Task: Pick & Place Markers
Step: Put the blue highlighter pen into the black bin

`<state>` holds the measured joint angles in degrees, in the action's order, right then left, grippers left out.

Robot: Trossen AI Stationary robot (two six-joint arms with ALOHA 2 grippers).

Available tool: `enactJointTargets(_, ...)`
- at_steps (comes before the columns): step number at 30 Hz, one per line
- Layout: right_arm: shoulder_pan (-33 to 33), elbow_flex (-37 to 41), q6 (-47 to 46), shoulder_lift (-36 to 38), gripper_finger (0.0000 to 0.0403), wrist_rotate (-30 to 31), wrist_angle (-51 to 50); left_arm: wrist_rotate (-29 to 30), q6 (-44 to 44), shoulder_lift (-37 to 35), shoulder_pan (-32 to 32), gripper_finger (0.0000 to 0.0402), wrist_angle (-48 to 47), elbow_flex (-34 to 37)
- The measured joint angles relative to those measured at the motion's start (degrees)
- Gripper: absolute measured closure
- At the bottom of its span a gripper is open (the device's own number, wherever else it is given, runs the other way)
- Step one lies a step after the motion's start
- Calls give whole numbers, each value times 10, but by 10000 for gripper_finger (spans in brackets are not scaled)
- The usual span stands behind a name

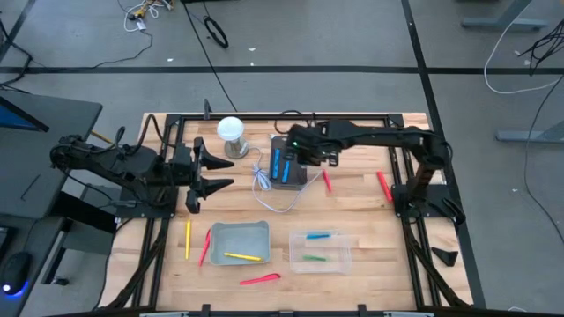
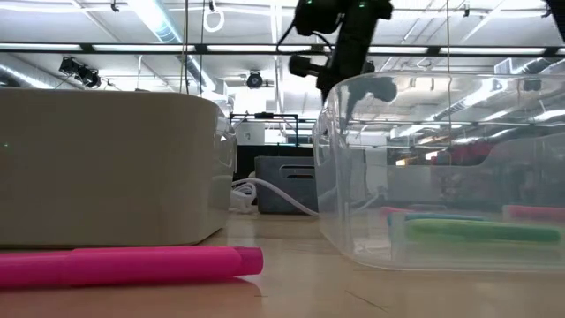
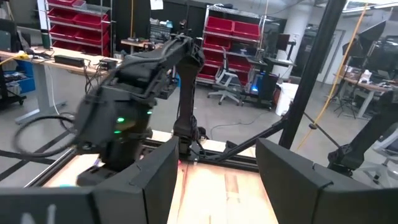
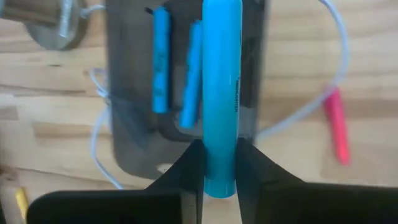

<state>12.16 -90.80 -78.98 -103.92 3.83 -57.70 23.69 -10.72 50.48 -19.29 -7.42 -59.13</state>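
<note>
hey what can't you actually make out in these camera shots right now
- Low view: the grey tray wall hides what lies inside it.
- High view: the blue marker held by the right gripper is hidden under the arm.
- Left wrist view: the right arm is motion-blurred; the left gripper, open, frames no markers.

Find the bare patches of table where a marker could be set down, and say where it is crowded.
Free: wood between the clear bin and right arm base; the strip between grey tray and dark tray. Crowded: around the dark tray, with cable, lamp and right gripper.

Robotics lab/workshop: red parts bins (image 3: 233, 25), desks (image 3: 37, 68) w/ gear
</note>
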Motion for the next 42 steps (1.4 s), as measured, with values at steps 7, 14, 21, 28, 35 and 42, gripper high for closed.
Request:
enactJointTargets(7,15,-78,15,-60,351,1,-26,-28,0,0,0,181,-1,0)
enactJointTargets(14,12,-87,5,-71,351,4,-48,-35,0,0,0,181,-2,0)
enactJointTargets(21,11,-87,0,-71,351,30,-59,-35,8,0,0,181,-2,0)
enactJointTargets(28,11,-88,-6,-87,351,42,-55,-34,23,0,0,181,-2,0)
enactJointTargets(35,4,-88,0,-137,351,20,-35,-34,24,0,0,181,-1,0)
enactJointTargets(42,2,-88,6,-183,351,0,8,-34,25,0,0,181,-11,0)
